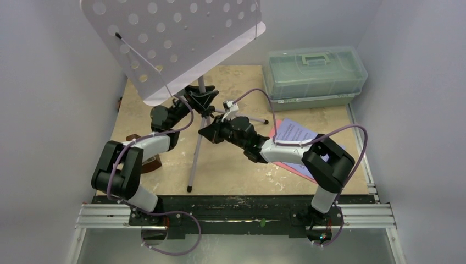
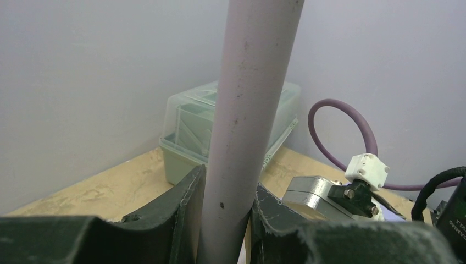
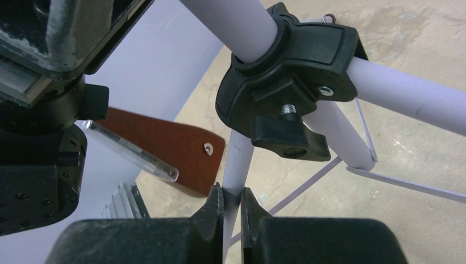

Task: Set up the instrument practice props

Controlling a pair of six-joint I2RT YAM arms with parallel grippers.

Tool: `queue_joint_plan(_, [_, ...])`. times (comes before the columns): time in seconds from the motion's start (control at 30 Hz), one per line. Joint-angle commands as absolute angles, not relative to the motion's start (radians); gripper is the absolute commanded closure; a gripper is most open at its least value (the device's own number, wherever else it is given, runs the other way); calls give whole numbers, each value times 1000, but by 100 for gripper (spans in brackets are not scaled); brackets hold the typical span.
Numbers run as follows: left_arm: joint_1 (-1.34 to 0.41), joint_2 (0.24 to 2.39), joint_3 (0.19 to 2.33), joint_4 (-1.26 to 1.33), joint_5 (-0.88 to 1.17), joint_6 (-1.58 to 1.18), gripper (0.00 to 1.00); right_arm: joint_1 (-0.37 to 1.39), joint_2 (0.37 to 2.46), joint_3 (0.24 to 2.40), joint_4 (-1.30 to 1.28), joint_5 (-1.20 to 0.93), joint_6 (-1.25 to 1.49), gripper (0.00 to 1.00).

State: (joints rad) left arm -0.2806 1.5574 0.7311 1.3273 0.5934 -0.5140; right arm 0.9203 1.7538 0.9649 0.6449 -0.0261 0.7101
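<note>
**A:** Where is the music stand (image 1: 176,38)?

**B:** It stands left of the tabletop's (image 1: 242,170) middle, with the top of its desk cut off. The left gripper (image 2: 228,220) clamps its pole, and the right gripper (image 3: 231,212) is nearly shut, empty, in front of a thin leg.

**A:** And the other props?

**B:** The pale-blue sheet (image 1: 294,135) lies on the pink sheet (image 1: 297,169) near the right edge, both half under the right arm (image 1: 324,159). The metronome (image 1: 149,162), near the left edge, is mostly hidden.

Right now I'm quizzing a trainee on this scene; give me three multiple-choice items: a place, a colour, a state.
1. The green box stands: A far right corner; B near left corner; C dead centre.
2. The sheet atop the pink sheet is: A yellow; B pale blue; C black.
3. The left gripper is: A wide open, empty; B holding a sheet; C shut on the music stand.
A, it sits at the back right; B, pale-blue paper overlaps pink; C, its fingers squeeze the pole.
</note>
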Motion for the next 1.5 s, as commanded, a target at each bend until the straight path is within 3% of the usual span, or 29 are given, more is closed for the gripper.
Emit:
queue_joint_plan(0.0, [-331,1415,722,1479,593,-596,100,953,1739,958,472,-112,532,87])
queue_joint_plan(0.13, [-336,1404,724,1418,595,-551,100,953,1627,958,388,-43,410,53])
queue_joint_plan(0.23, [-337,1402,725,1394,591,-540,100,953,1518,944,333,5,284,37])
queue_joint_plan(0.43, [-339,1400,727,1355,574,-528,100,953,1298,773,510,221,33,26])
queue_joint_plan(0.6, [-350,1393,723,1301,555,-487,100,953,1370,840,513,376,-154,20])
queue_joint_plan(0.7, [-351,1394,724,1300,552,-490,100,953,1419,923,411,352,-259,23])
queue_joint_plan(0.9, [-351,1390,723,1310,548,-501,100,951,1427,919,485,205,-349,31])
queue_joint_plan(1.0, [-351,1388,721,1314,547,-508,100,950,1462,960,492,241,-245,48])
queue_joint_plan(1.07, [-351,1387,721,1320,547,-513,100,948,1483,985,485,235,-174,53])
queue_joint_plan(1.23, [-351,1384,721,1332,548,-526,100,925,1531,1009,470,239,54,60])
queue_joint_plan(1.27, [-352,1384,721,1333,548,-528,100,912,1532,1008,467,226,115,64])
queue_joint_plan(1.33, [-351,1382,720,1335,548,-531,100,872,1525,996,457,174,276,92])
queue_joint_plan(1.37, [-351,1382,720,1337,548,-532,100,839,1517,994,437,157,408,100])
queue_joint_plan(1.47, [-351,1382,718,1337,547,-531,100,680,1506,950,372,-39,928,100])
